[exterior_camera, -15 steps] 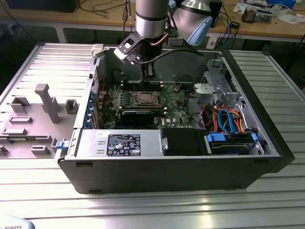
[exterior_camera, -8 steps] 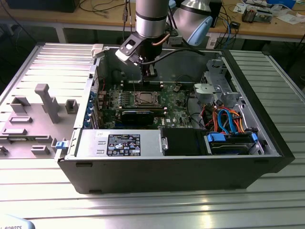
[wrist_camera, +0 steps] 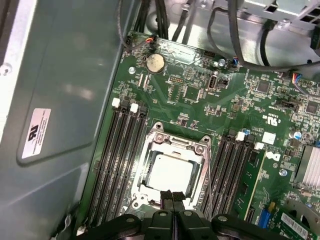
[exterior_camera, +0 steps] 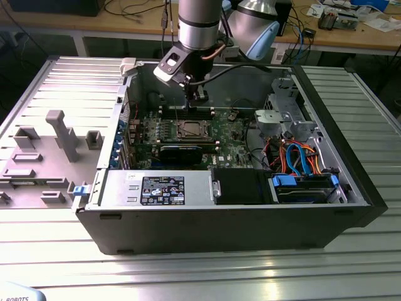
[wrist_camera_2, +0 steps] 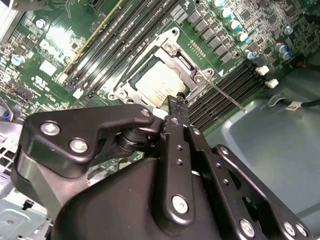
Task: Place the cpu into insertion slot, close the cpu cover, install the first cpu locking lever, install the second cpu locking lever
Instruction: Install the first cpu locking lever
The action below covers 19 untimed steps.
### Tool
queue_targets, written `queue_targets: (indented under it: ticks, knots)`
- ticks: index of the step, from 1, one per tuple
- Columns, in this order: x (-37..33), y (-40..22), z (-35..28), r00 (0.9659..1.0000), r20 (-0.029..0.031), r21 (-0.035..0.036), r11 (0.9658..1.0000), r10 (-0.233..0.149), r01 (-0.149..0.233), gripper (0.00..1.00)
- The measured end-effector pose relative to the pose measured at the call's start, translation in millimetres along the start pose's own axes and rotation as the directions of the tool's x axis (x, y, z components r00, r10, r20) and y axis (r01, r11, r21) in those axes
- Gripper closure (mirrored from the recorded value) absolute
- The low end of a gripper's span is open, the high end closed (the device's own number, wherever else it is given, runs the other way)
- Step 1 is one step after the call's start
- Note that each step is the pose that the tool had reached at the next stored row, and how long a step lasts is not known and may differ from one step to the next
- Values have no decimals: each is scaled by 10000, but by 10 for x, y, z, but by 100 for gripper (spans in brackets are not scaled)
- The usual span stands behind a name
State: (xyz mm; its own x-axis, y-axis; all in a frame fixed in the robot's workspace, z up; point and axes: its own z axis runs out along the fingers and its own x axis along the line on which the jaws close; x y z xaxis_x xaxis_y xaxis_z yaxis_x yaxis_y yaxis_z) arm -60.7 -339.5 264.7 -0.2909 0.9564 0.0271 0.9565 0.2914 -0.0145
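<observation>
The black gripper [wrist_camera: 172, 197], fingers clenched on nothing, hangs by the small silvery square cpu [wrist_camera: 170, 172]; the thin steel locking lever [wrist_camera_2: 226, 95] seems stiff, springy; likely best pressed near its free end.

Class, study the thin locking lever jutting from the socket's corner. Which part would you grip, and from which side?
Probably the locking lever near its free end, coming from above the board with jaws set across the rod. That end lies over the memory slots, apart from the cpu cover; the hinge end is crowded by the frame.
</observation>
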Motion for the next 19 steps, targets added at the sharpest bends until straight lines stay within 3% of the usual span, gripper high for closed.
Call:
queue_targets:
  ticks: [7, 14, 18, 19]
  knots:
    - [0, 0, 0, 9971, 11, 21, 9971, -760, 760, 89]
    - [0, 0, 0, 9883, 20, 43, 9883, -1522, 1522, 89]
    - [0, 0, 0, 9778, 24, 60, 9778, -2096, 2095, 89]
    - [0, 0, 0, 9726, 26, 68, 9726, -2323, 2323, 89]
